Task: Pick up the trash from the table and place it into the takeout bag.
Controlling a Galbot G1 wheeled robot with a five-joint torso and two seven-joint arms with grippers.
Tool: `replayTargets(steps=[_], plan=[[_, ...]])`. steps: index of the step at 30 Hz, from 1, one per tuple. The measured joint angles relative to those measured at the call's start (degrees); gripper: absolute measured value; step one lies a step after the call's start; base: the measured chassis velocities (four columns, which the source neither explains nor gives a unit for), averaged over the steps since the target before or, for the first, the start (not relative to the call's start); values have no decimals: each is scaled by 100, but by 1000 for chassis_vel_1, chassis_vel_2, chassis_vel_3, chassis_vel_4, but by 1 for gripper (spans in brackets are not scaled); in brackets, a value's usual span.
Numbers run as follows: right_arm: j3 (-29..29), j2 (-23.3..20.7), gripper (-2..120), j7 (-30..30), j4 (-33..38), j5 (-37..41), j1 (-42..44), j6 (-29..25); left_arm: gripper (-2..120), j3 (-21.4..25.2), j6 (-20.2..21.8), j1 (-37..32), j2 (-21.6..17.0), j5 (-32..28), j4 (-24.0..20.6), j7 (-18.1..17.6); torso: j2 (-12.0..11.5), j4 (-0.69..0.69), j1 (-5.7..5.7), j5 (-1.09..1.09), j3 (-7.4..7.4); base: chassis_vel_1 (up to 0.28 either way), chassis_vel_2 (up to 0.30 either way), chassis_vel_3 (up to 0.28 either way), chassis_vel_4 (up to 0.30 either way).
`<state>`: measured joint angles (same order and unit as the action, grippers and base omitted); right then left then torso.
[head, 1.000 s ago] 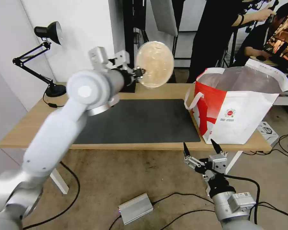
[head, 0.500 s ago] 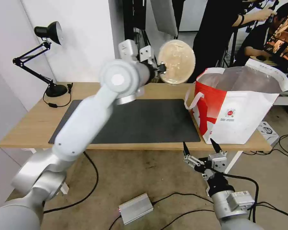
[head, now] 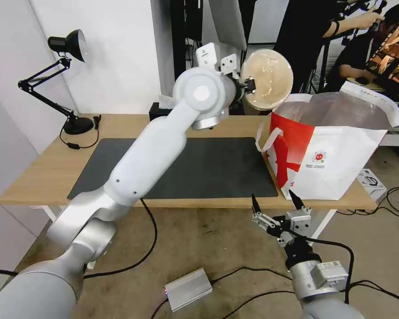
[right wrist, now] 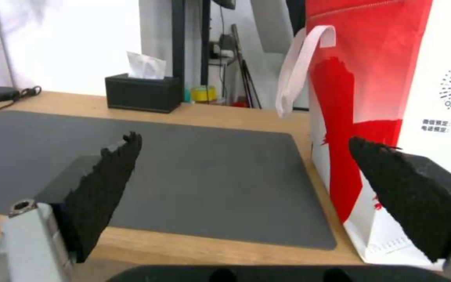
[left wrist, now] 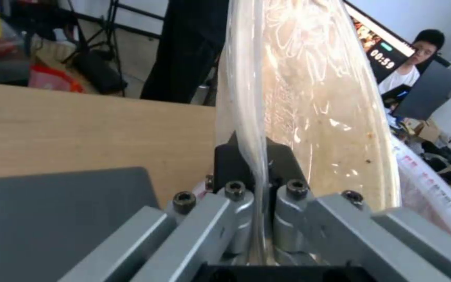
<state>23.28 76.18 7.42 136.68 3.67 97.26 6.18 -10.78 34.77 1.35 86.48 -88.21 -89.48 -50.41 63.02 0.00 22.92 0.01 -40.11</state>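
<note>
My left gripper (head: pixel 251 84) is shut on the rim of a beige shallow bowl (head: pixel 267 79), held on edge in the air just left of the takeout bag's open top. The left wrist view has that gripper (left wrist: pixel 259 188) clamping the bowl (left wrist: pixel 319 102) by its thin rim. The red-and-white takeout bag (head: pixel 328 150) stands open at the table's right end, foil lining showing. My right gripper (head: pixel 274 202) is held open in front of the table's front edge, above the height of its top, near the bag's corner, holding nothing. In the right wrist view its fingers (right wrist: pixel 110 172) stand wide apart before the bag (right wrist: pixel 392 98).
A dark grey mat (head: pixel 199 168) covers the light-wood table (head: pixel 40 177). A black desk lamp (head: pixel 62 79) stands at the back left, a black tissue box (right wrist: pixel 143 93) at the back middle. Cables and a silver box (head: pixel 188 289) lie on the floor.
My left arm has swung right and slightly up, carrying the beige bowl from over the mat's back edge to beside the bag's opening. The right gripper has stayed put.
</note>
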Motion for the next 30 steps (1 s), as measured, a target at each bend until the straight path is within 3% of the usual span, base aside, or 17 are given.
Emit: replayTargets(steps=[11, 16, 20, 21, 24, 30], plan=[[-19, 14, 100, 5, 16, 9, -24, 0, 0, -137, -165, 58, 500, 732, 567, 261, 0, -1, 0, 0, 0, 0, 0, 0, 0], [-41, 44, 100, 7, 16, 10, -28, -3, 0, -295, -299, 29, 505, 1421, 756, 726, 0, 0, 0, -1, 0, 0, 0, 0, 0], [-60, 68, 100, 8, 20, 10, -42, -3, 0, -446, -673, -94, 495, 2160, 1045, 1476, 0, 0, 0, -1, 0, 0, 0, 0, 0], [-60, 68, 100, 8, 20, 10, -42, -3, 0, -446, -673, -94, 495, 2160, 1045, 1476, 0, 0, 0, -1, 0, 0, 0, 0, 0], [-70, 94, 100, 8, 20, 10, -43, -4, 0, -588, -982, -203, 487, 2578, 1236, 2005, 0, 1, 0, -1, 0, 0, 0, 0, 0], [-77, 116, 100, 9, 20, 6, -43, -7, 0, -781, -1298, -327, 485, 3018, 1396, 2558, 0, -1, 0, -1, 0, 0, 0, 0, 0]])
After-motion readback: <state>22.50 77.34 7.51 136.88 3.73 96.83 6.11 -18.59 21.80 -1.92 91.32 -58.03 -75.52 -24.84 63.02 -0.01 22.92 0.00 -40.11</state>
